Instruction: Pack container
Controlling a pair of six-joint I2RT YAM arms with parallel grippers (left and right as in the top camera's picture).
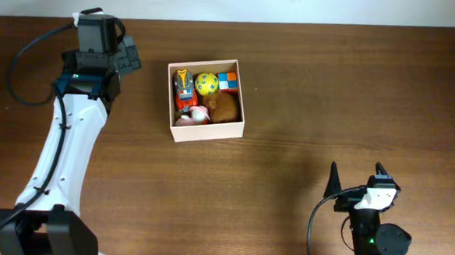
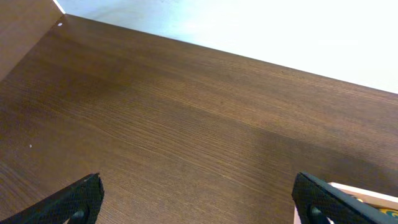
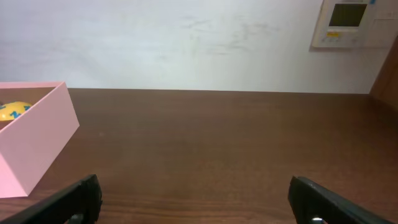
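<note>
The container [image 1: 206,131] sits on the brown table, back of centre. It holds a yellow ball [image 1: 207,83], a red, white and blue cube [image 1: 227,81], a brown plush toy [image 1: 226,106], an orange toy robot [image 1: 184,88] and a pink toy [image 1: 194,116]. My left gripper [image 1: 126,57] is open and empty, to the left of the container; a white corner of the container shows at the lower right of the left wrist view [image 2: 367,196]. My right gripper [image 1: 356,175] is open and empty near the front right. The right wrist view shows the container's wall [image 3: 37,140] and the ball [image 3: 13,111] at the left.
A white wall runs behind the table's far edge [image 3: 199,91], with a wall panel [image 3: 348,23] at the upper right. Bare brown tabletop lies between the container and my right gripper.
</note>
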